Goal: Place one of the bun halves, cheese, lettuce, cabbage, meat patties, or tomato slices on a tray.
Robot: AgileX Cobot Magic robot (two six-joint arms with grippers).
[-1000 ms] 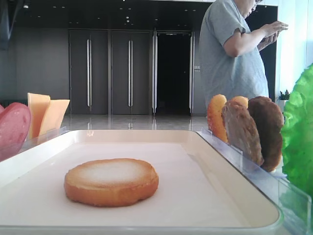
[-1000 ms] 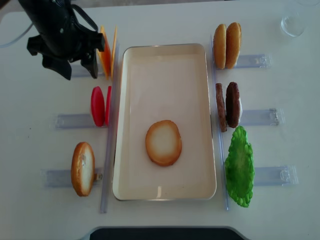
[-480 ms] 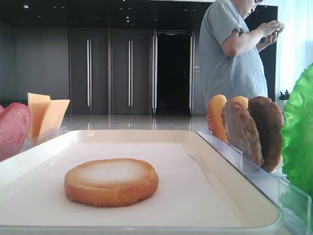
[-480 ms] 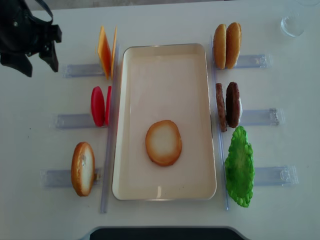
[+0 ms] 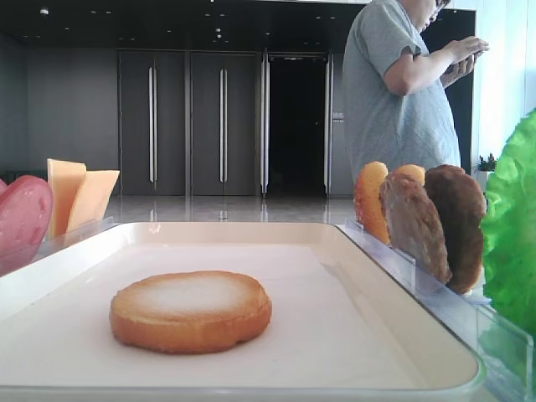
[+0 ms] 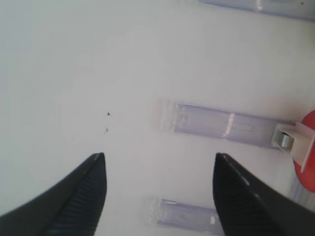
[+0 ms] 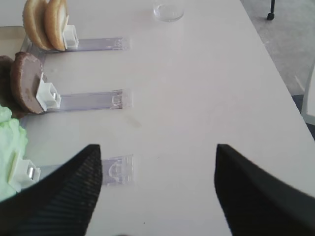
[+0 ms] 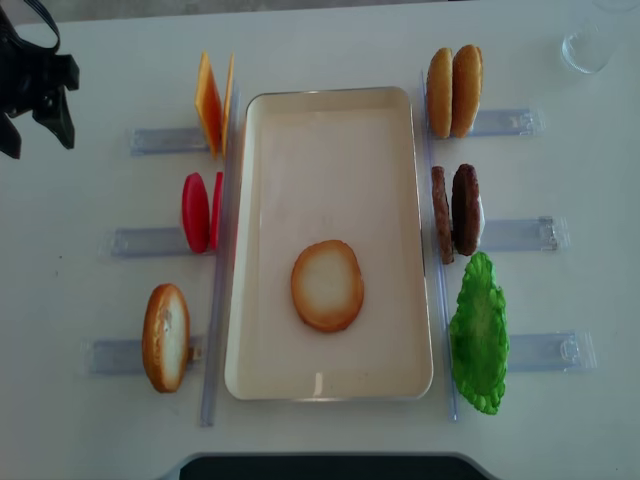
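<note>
Resting flat inside tray (image 8: pixel 250 240), one bun half (image 8: pixel 327 285); left gripper (image 8: pixel 33 128) wide, right gripper (image 7: pixel 157 196) part open, both empty.

- Cream-white tray (image 8: pixel 331 385): smooth, slightly glossy, plastic-looking, soft sheen along the raised rim.
- Bun half (image 8: pixel 327 285) at frame centre: matt pale face, finely grainy, with a smoother golden-brown rim.
- Meat patties (image 8: pixel 465 208) at right: dark brown, rough, pitted, matt.
- Lettuce (image 8: pixel 479 333) at lower right: bright green, crinkled, faintly waxy.
- Tomato slices (image 8: pixel 195 212) at left: smooth, even red, low sheen.
- Cheese (image 8: pixel 208 103) at upper left: flat, smooth, orange, matt.
- Racks (image 8: pixel 515 233): clear, glossy plastic.
- Table (image 8: pixel 560 420): white, smooth, matt.
- Left gripper (image 6: pixel 160 196) fingers (image 6: pixel 74 204): black, with a fine woven-looking texture, matt.
- Glass (image 8: pixel 587 45) at upper right: transparent, shiny.
</note>
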